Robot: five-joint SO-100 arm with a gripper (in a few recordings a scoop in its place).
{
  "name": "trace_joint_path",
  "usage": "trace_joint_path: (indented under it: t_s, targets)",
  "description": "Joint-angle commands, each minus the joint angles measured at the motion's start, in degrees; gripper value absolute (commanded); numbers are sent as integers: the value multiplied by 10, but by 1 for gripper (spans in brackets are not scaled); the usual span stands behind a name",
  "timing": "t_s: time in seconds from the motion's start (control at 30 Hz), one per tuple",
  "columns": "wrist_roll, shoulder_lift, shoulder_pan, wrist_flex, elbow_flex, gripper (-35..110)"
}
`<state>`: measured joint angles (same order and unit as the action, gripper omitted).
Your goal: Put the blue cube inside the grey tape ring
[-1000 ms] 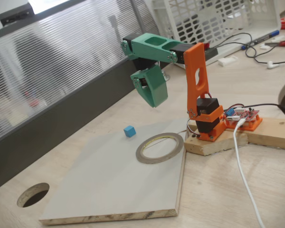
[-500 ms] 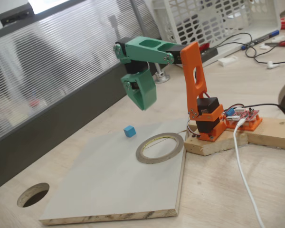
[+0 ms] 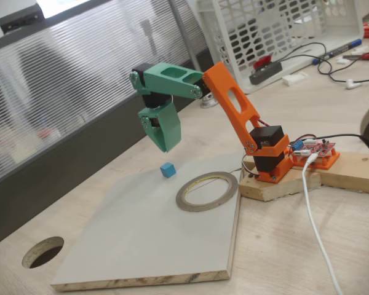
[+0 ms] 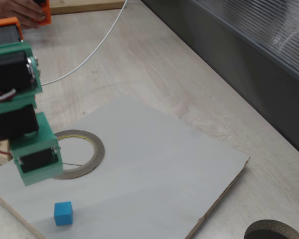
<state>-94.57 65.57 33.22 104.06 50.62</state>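
A pale grey board [image 3: 141, 239] lies on a wooden table [image 3: 295, 246], with bare board open toward its near edge. The blue cube [image 3: 167, 169] sits on the board near its far edge, apart from the grey tape ring [image 3: 207, 191], which lies flat by the board's right edge. The green gripper [image 3: 165, 146] hangs tip-down just above the cube, not touching it; its jaws are nearly shut. Compared with half a second ago, the orange arm leans further forward and the gripper is lower and closer to the cube.
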Motion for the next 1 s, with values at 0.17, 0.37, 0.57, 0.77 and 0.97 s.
trace_joint_path:
  t_s: [0.17, 0.37, 0.57, 0.77, 0.97]
  targets:
    - [-11, -72, -47, 11, -94, 4]
    - [-11, -100, -49, 11, -111, 4]
    - [-6, -96, -48, 14, -105, 5]
    - [-6, -101, -49, 82, -110, 20]
    - [-6, -101, -44, 83, -110, 47]
